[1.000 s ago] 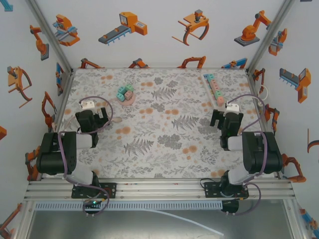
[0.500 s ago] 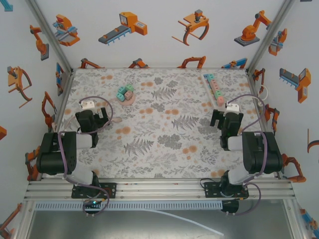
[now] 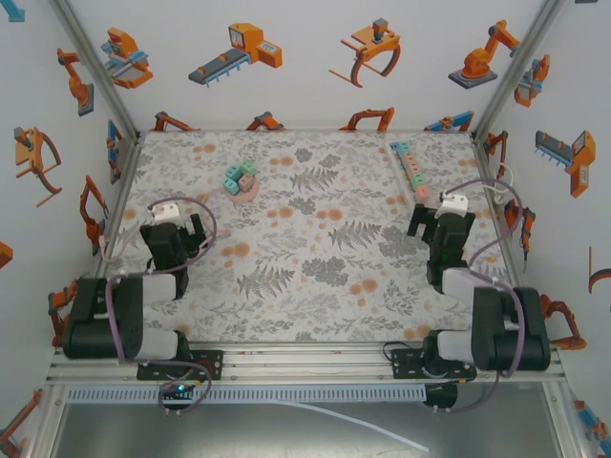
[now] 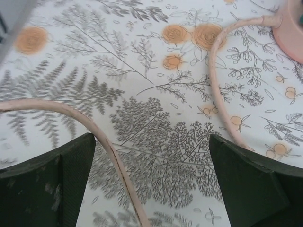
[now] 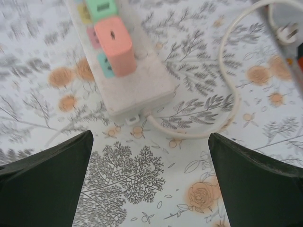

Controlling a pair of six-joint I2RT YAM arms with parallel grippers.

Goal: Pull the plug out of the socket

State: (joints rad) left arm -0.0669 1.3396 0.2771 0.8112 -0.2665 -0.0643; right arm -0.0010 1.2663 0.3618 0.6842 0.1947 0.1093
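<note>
Both arms are being extended forward; left gripper (image 3: pixel 175 229) and right gripper (image 3: pixel 441 221) are being held apart. Rigid, light plug (image 5: pixel 116 45) in socket (image 5: pixel 137 90) is probably best pinched sideways.

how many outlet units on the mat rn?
2. The long white socket strip lies at the far right of the mat. A round pink unit topped with green cubes sits far centre-left. None looks hidden.
</note>
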